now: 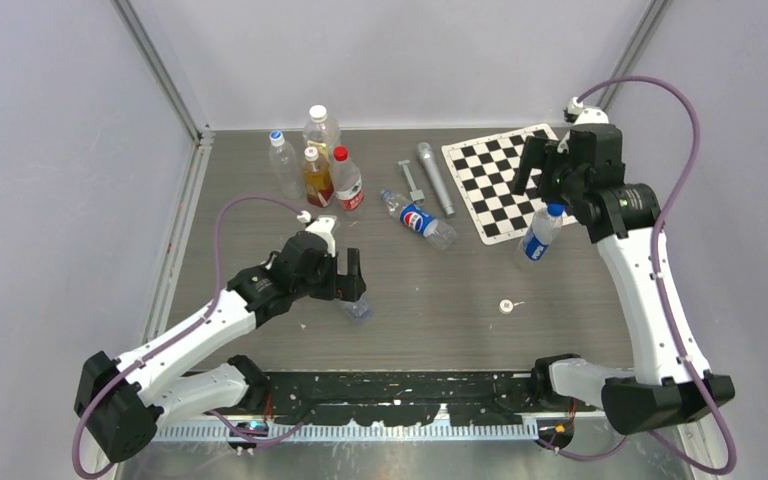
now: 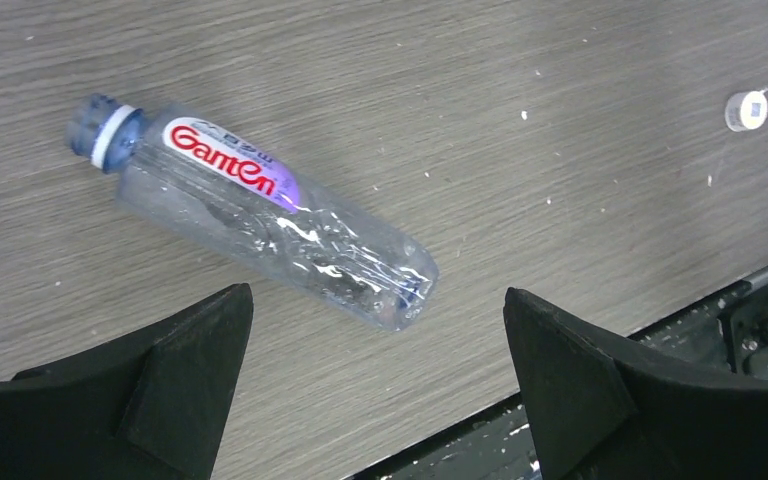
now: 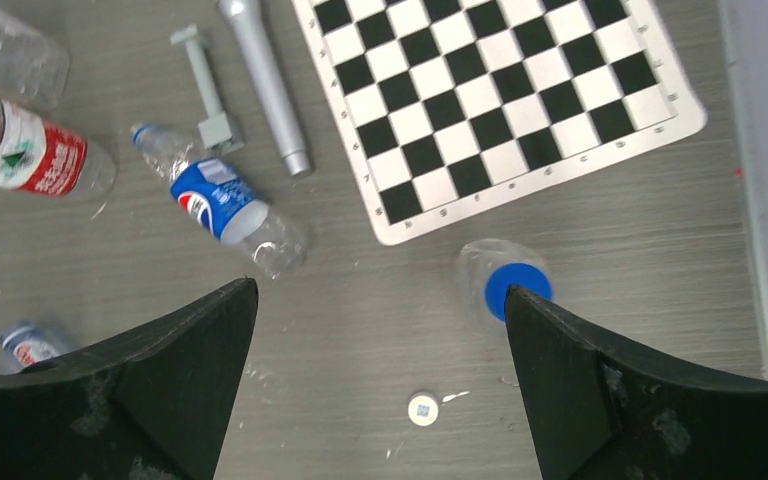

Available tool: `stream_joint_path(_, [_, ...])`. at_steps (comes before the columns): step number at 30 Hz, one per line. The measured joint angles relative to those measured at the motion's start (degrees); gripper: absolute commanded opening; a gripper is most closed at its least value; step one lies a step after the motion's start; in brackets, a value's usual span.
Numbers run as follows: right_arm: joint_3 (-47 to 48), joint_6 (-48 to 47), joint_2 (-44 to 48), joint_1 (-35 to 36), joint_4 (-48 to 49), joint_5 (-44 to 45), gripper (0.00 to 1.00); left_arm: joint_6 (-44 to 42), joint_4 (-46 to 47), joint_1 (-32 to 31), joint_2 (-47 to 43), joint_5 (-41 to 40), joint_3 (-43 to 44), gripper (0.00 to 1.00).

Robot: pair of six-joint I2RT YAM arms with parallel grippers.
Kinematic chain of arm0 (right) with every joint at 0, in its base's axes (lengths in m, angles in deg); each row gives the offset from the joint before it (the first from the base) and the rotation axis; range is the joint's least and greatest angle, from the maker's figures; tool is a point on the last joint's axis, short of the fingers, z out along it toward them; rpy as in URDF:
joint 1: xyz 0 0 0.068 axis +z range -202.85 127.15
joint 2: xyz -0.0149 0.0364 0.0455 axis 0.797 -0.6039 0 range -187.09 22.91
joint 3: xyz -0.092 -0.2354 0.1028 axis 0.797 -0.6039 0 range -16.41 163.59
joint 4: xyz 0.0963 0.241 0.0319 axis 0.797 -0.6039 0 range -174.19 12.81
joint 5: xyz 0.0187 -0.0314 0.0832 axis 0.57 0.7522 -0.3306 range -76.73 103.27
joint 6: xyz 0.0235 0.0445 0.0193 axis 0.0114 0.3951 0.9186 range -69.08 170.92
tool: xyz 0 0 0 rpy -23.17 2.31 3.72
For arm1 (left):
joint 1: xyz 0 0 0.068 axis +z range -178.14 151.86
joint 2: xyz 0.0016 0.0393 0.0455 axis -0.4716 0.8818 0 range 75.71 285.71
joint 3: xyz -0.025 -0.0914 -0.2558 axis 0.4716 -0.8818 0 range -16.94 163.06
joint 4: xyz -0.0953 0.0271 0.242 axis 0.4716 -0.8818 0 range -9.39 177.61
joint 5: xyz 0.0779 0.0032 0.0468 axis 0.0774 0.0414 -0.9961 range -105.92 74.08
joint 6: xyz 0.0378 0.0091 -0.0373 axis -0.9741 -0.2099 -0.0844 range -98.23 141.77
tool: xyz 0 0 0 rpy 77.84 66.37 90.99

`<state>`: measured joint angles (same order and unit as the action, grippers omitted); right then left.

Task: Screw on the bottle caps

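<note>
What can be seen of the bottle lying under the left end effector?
The bottle is small, clear, crinkled plastic with a red-and-purple label near its shoulder and a white ring on its bare, bluish neck. It lies on its side on the grey table, touching nothing else; the left end effector hangs open above it.

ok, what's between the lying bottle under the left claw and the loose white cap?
Nothing, just bare tabletop between the bottle and the white cap. Left wrist view shows it best; the top view agrees.
</note>
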<state>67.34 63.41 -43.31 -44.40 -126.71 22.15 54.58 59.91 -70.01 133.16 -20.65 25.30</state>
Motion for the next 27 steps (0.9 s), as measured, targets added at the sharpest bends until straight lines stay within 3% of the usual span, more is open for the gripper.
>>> stream_joint_path(8, [11.82,0.81,-13.6,0.0,-7.67,-12.11,1.0,0.35,-3.56,1.42,2.29,-1.88,2.71,1.0])
stream_joint_path(11, [13.38,3.5,-17.29,0.02,-6.38,-15.04,1.0,0.61,-6.88,5.92,4.48,-2.67,7.02,0.99])
stream_joint_path(15, [6.69,7.93,-17.07,0.0,1.97,-21.2,1.0,1.05,-8.37,15.32,5.95,-4.35,10.45,0.94])
stream_joint_path(20, [1.57,11.19,-18.16,0.0,6.69,-28.33,1.0,1.53,-8.7,26.51,9.09,-7.45,10.97,0.84])
stream_joint_path(27, [1.84,11.93,-19.96,0.37,8.76,-30.23,1.0,3.58,-7.21,32.63,19.76,-10.14,11.23,0.59])
